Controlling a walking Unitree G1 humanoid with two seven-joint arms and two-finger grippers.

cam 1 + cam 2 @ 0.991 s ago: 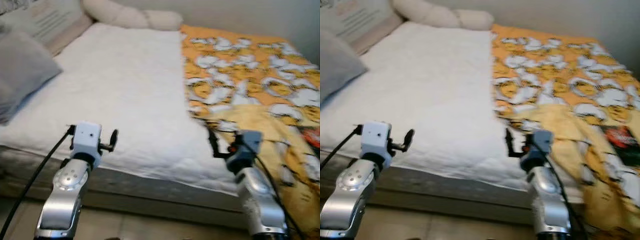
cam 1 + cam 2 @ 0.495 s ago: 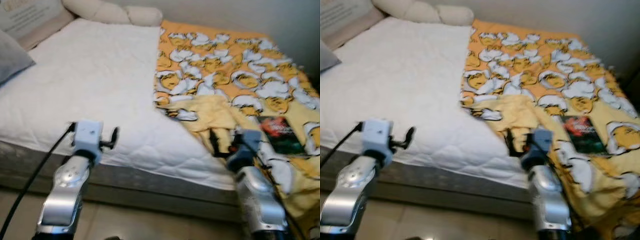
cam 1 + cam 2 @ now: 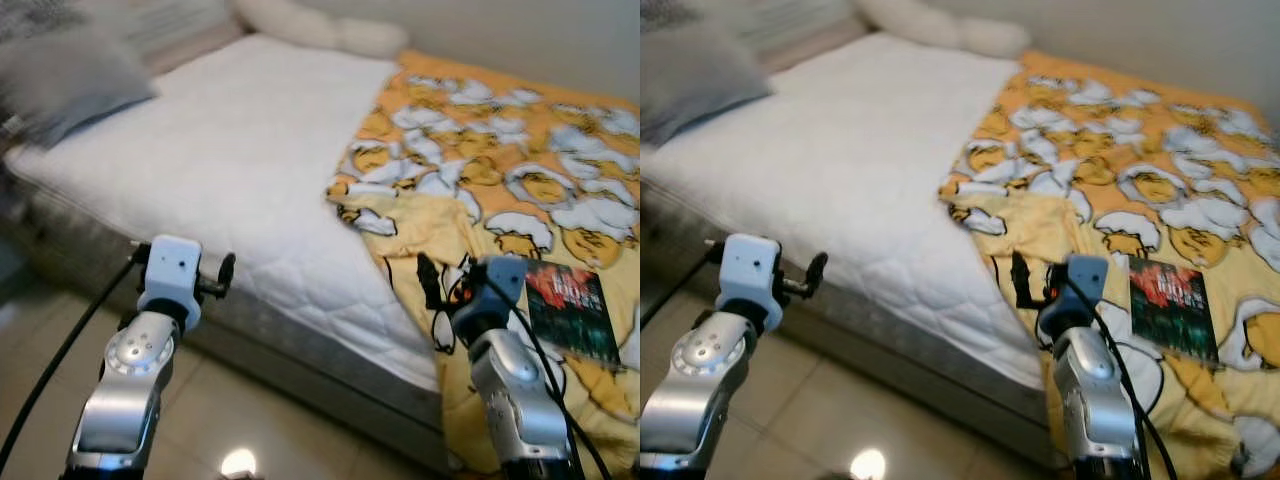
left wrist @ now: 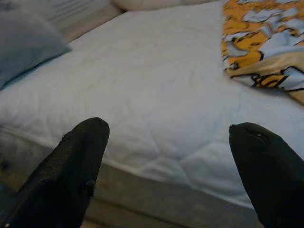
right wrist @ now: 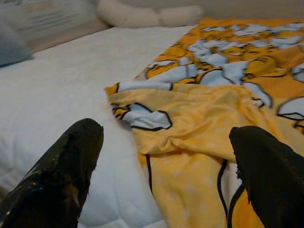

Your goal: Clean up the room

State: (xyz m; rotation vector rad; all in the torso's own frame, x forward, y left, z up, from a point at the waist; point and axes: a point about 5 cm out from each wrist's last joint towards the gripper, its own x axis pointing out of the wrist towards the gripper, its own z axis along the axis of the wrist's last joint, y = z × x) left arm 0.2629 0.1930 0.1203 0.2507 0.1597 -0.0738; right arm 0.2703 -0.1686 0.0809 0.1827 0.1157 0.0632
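An orange and yellow cartoon-print blanket (image 3: 500, 170) covers the right part of the bed, its near edge bunched and hanging over the side. A dark book (image 3: 570, 312) lies on the blanket at the right. The white mattress (image 3: 240, 170) is bare on the left. My left gripper (image 4: 168, 166) is open, held in front of the mattress edge with nothing between its fingers. My right gripper (image 5: 164, 171) is open just before the folded blanket corner (image 5: 190, 118), not touching it.
A grey pillow (image 3: 70, 80) lies at the bed's left end and a cream bolster (image 3: 320, 30) at the far edge by the wall. The bed's grey base (image 3: 300, 350) runs across in front of me. Beige floor tiles (image 3: 260, 430) lie below.
The camera has swung, so the bed now runs slantwise and the book sits lower in view. Both arms hold the same raised pose with open fingers.
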